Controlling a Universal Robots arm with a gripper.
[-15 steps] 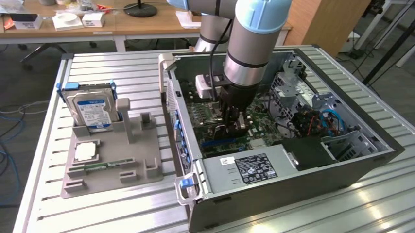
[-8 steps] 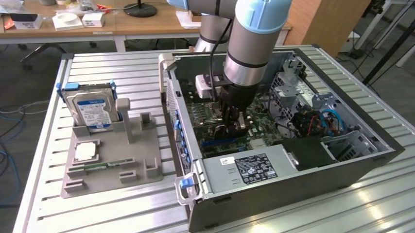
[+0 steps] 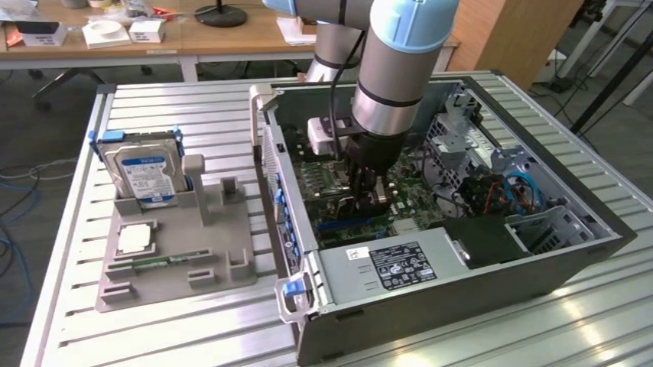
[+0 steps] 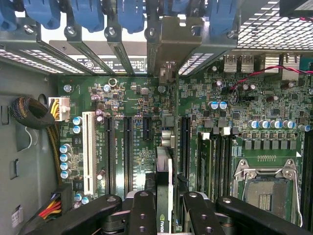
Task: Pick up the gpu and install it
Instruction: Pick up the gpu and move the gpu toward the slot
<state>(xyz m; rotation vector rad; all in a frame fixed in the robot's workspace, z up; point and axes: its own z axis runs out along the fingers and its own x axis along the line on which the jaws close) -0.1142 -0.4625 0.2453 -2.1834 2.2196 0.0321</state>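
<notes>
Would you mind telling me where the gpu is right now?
The gpu stands on edge between the gripper fingers, inside the open computer case, over the motherboard slots near the middle of the exterior view.

Ribbed metal work table (image 3: 153, 321) catching glare at its near edge, wooden desk (image 3: 204, 38) behind its far edge, black lamp base (image 3: 222, 15) on it, grey floor (image 3: 30, 122), blue cables (image 3: 12, 206) trailing.

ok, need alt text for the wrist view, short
The end effector holds the gpu edge-on between its black fingers, directly above the green motherboard inside an open PC case. Black expansion slots and a white slot lie on one side of the card; an empty CPU socket is on the other.
</notes>
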